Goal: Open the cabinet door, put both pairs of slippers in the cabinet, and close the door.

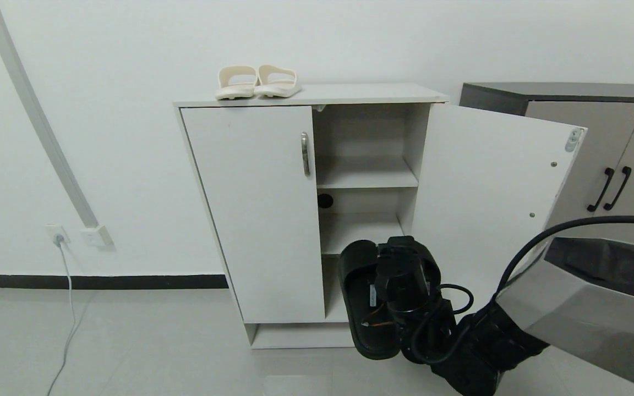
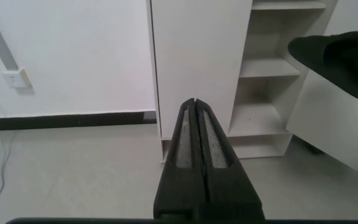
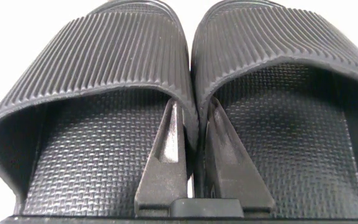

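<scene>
Standing on a grey floor against a white wall, the white cabinet had its right door open; cream slippers sat on its top; the right fingers, one inside each, pinched the black slippers together before the lower shelves; the left fingers were closed, empty.

The black slippers are formed of matt, rubber-like material: the straps are ribbed and the footbeds are finely dimpled. The cream slippers are finished smooth and matt. The cabinet is faced with smooth white board (laminate, as it seems), and its handle is made of brushed metal. A faint gloss is shown by the floor.
</scene>
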You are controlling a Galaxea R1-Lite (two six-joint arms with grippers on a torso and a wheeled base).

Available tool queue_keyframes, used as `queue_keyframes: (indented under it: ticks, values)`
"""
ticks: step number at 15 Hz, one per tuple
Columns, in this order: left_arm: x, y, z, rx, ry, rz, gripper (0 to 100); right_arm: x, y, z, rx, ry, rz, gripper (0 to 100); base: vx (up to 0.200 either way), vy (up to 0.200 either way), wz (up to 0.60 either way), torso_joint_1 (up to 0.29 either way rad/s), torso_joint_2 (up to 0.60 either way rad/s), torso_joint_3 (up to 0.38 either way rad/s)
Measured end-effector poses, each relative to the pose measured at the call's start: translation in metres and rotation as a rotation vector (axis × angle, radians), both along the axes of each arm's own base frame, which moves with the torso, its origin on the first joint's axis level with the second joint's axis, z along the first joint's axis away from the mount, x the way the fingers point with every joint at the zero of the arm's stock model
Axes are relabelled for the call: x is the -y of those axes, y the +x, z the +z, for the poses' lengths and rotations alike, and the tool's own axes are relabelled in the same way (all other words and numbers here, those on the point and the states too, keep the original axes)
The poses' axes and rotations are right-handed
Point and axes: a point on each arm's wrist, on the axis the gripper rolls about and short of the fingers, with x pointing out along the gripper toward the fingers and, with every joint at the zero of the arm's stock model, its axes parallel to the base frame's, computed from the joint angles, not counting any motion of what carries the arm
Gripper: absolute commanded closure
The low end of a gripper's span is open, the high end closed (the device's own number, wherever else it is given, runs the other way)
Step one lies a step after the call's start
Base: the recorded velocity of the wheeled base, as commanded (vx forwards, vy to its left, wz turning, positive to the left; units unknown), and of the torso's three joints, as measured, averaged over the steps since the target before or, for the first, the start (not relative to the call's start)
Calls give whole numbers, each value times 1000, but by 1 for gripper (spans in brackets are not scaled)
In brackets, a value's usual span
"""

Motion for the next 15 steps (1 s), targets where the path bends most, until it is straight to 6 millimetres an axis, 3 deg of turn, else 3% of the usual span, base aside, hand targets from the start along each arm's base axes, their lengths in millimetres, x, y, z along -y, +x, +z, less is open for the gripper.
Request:
queue_keyframes:
  ticks: [15]
  values:
    - [0,0,0,0,-2,0,100,-1,2,-27,-15,2,-2,100,0,0,0,0,0,0]
